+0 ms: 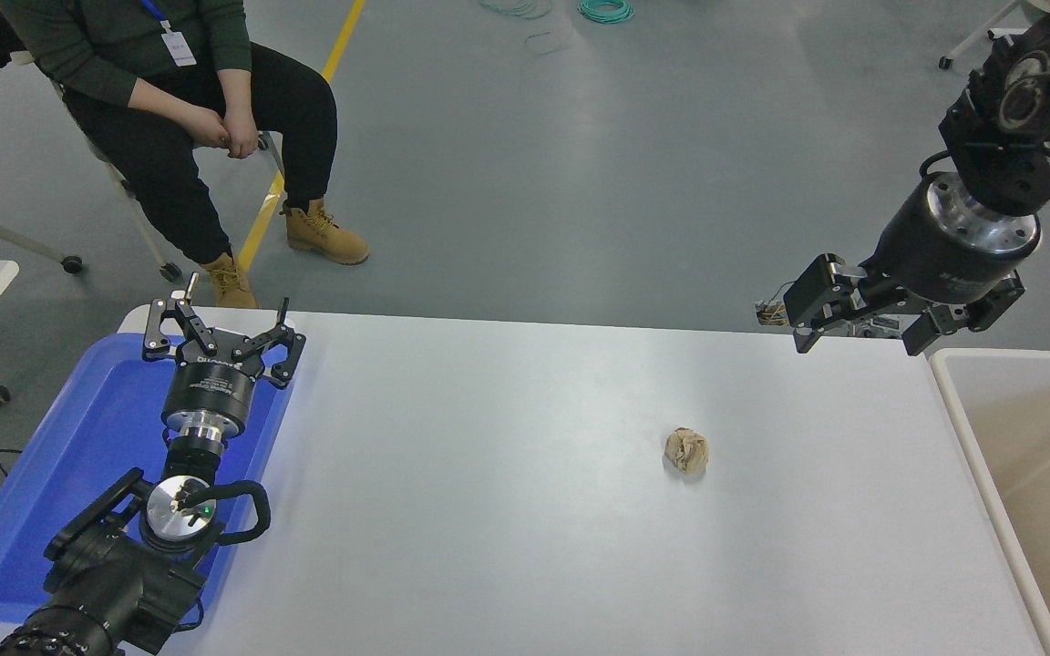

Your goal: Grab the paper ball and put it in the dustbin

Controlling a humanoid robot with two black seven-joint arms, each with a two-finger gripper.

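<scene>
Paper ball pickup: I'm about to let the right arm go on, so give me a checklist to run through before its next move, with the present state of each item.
1. Paper ball free on the white table, nothing touching it: ok.
2. Right gripper empty, jaws spread open: ok.
3. Right gripper lined up over the ball: not ok; it hangs near the table's far edge, beyond and to the right of the ball.
4. Dustbin open at the table's right end, nothing seen in the part in view: ok.
5. Left gripper parked over the blue tray, away from the ball: ok.
6. Person seated beyond the table's far left corner, hands in lap: ok.
</scene>
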